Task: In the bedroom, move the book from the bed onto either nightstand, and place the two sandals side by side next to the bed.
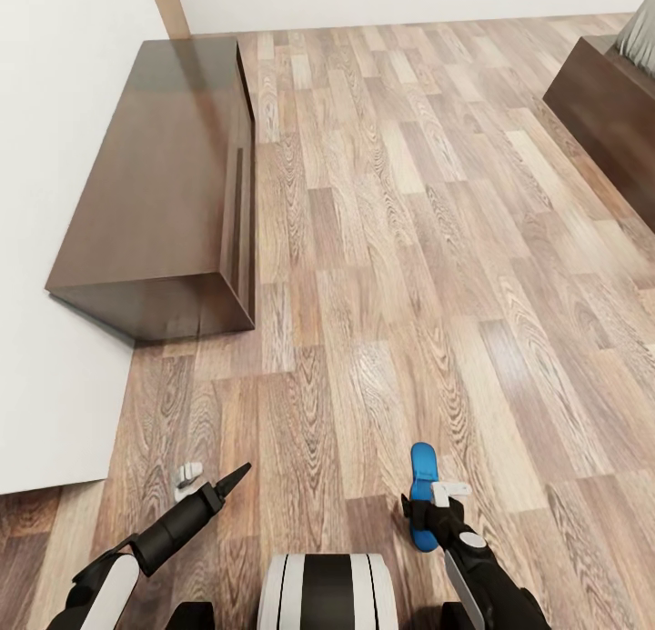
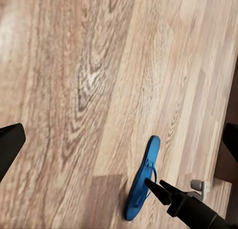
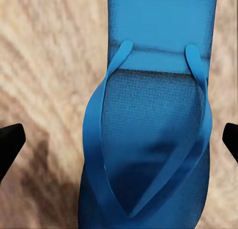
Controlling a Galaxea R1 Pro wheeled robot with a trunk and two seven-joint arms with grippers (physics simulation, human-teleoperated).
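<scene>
Right claw (image 1: 435, 507) of mine hangs over a bright blue sandal (image 1: 422, 495) on the wood-plank floor (image 1: 400, 248), near and a little right of my base. Up close, the sandal (image 3: 148, 140) is a flat flip-flop with a textured sole and two blue straps meeting in a V. My fingertips (image 3: 11, 140) stand wide apart at either side of it, with floor between each tip and the sole, so that claw is open and grips nothing. From my left wrist the sandal (image 2: 143, 177) lies flat with the right claw (image 2: 157, 188) above its straps. My left claw (image 1: 238, 477) points forward, near and left; its fingertips (image 2: 10, 142) are spread wide, holding nothing. Farther left, a long dark dresser (image 1: 155, 194) stands against the white wall (image 1: 64, 112). The bed (image 1: 605, 103) shows its dark platform far right.
</scene>
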